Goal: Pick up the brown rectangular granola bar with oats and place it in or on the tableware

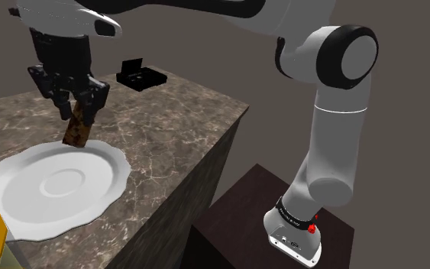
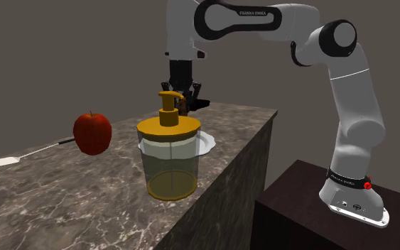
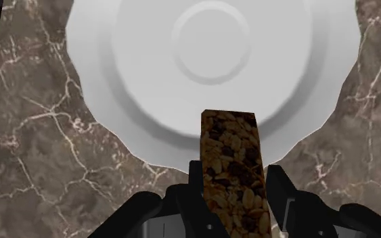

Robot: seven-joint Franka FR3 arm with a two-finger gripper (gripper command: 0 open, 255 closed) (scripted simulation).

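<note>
A brown oat granola bar (image 1: 75, 132) hangs upright in my black gripper (image 1: 77, 115), whose fingers are shut on its upper part. Its lower end hovers over the far rim of a white scalloped plate (image 1: 22, 199) on the marble counter. In the wrist view the granola bar (image 3: 235, 162) is clasped between both fingers (image 3: 197, 182), pointing down at the plate's edge (image 3: 141, 122). In the second exterior view my gripper (image 2: 184, 99) is partly hidden behind a jar's pump, and the plate (image 2: 204, 142) peeks out behind the jar.
An amber-lidded glass jar (image 2: 170, 156) with a pump stands beside the plate, near the counter's front. A red apple (image 2: 92, 133) and a long white utensil (image 2: 6, 160) lie farther along. A small black box (image 1: 140, 76) sits at the counter's far corner. The counter edge (image 1: 221, 137) drops toward my stand.
</note>
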